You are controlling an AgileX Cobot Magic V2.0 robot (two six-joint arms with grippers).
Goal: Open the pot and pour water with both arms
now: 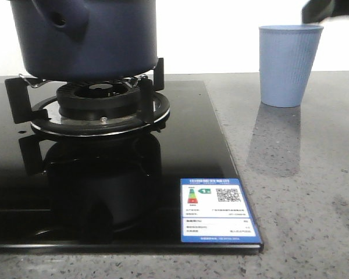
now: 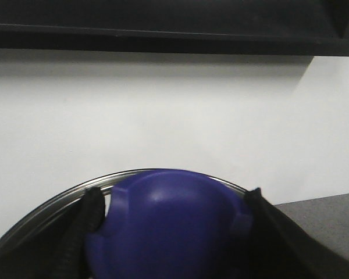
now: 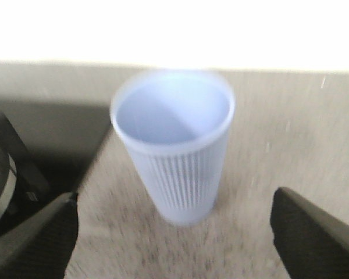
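Pot (image 1: pixel 87 38) sits on the burner (image 1: pixel 99 102). My left gripper (image 2: pixel 171 232) is clamped on its lid knob (image 2: pixel 168 221) for lifting; right gripper (image 3: pixel 174 232) spread wide, lined up w/ the cup (image 3: pixel 174 145).

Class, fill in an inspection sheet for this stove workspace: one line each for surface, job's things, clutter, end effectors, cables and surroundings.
Surface: speckled grey stone counter with a glossy black glass hob set in it.
Job's things: dark navy round pot on the black burner grate; pale blue ribbed cup upright on the counter, looks empty.
Clutter: blue energy label sticker on the hob.
End effectors: left end effector closed around a rounded blue knob; right end effector open, fingers apart either side of the cup.
Cables: nothing seen.
Surroundings: plain white wall, dark shelf overhead.
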